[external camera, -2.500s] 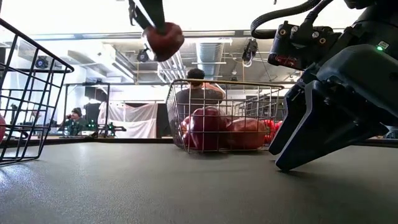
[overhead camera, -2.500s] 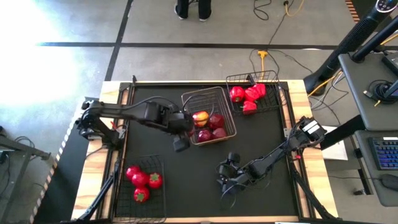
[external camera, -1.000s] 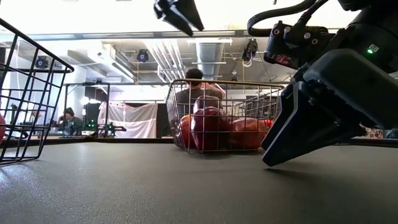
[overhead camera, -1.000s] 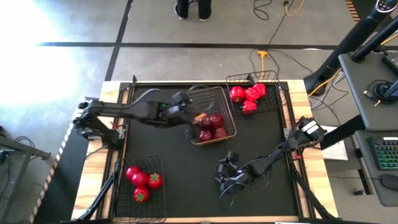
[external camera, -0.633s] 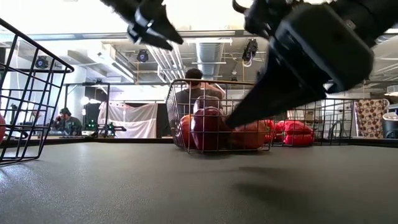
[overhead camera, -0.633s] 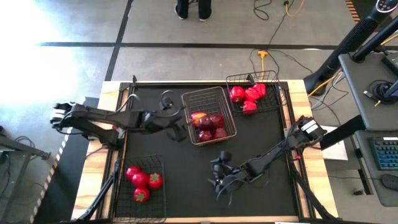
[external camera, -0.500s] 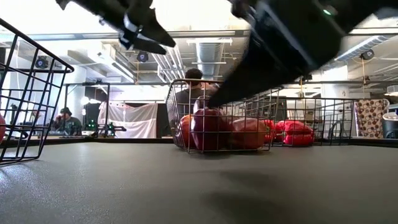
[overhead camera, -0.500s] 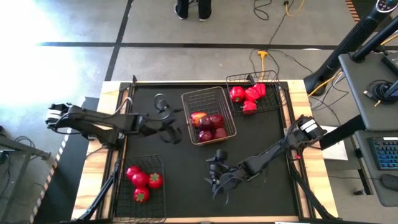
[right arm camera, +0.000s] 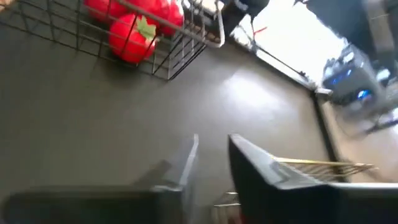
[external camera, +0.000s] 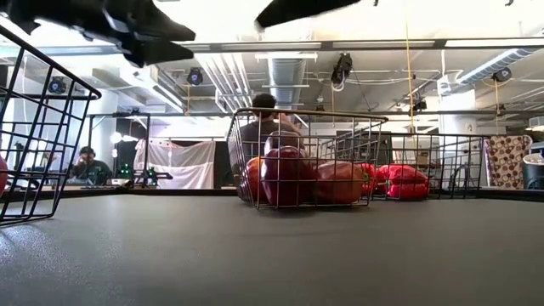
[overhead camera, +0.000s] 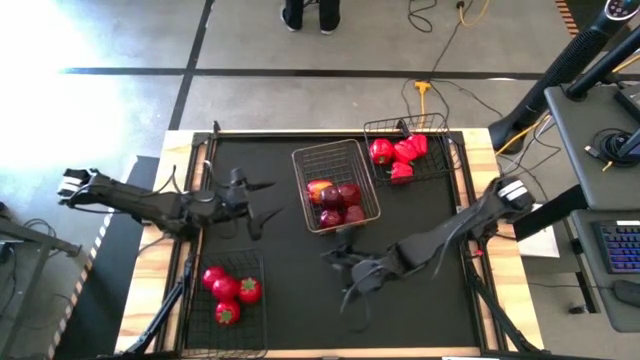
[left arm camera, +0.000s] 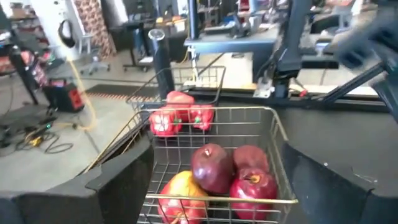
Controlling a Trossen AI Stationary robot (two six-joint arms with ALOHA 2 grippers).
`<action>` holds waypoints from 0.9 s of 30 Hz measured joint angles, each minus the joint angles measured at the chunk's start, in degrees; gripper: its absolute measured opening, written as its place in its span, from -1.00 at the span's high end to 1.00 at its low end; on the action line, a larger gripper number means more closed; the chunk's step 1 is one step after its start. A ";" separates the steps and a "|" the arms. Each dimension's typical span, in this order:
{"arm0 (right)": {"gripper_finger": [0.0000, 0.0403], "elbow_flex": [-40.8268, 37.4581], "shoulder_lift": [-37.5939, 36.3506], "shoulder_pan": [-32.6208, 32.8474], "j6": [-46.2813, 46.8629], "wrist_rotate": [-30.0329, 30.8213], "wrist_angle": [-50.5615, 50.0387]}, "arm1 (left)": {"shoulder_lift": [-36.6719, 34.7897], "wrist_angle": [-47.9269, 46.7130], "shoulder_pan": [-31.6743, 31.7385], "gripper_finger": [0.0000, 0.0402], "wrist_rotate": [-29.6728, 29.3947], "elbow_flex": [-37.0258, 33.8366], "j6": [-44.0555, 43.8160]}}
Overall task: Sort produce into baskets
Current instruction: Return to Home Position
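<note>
Left tool [overhead camera: 262, 200] above the bare surface [overhead camera: 420, 210], fingers wide apart, holding nothing. Ahead of it, apart: middle basket [overhead camera: 324, 146] with five apples [overhead camera: 338, 203], one yellow-red. Right tool [overhead camera: 340, 275] hangs short of that basket's near end, fingers parted, empty. Peppers [overhead camera: 398, 152] in far basket [overhead camera: 436, 166], beyond right tool. Tomatoes [overhead camera: 228, 288] in near basket [overhead camera: 242, 335], beside left tool.

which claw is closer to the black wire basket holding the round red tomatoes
Left. The left claw hangs open just past the far edge of the black wire basket of tomatoes; the right claw is farther off, out to its right over the mat.
</note>
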 joint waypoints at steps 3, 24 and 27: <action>0.85 -2.52 -6.02 -0.81 -1.92 -0.47 0.00 | -3.48 0.22 -1.79 -0.65 0.01 -2.68 -0.05; 0.94 -55.34 -41.56 -6.73 17.19 -27.07 39.55 | -10.60 4.79 -7.92 -0.65 0.01 -11.16 0.18; 0.94 -58.30 -45.75 -6.70 17.52 -27.18 39.63 | -11.64 4.44 -7.94 -0.65 0.03 -11.52 0.00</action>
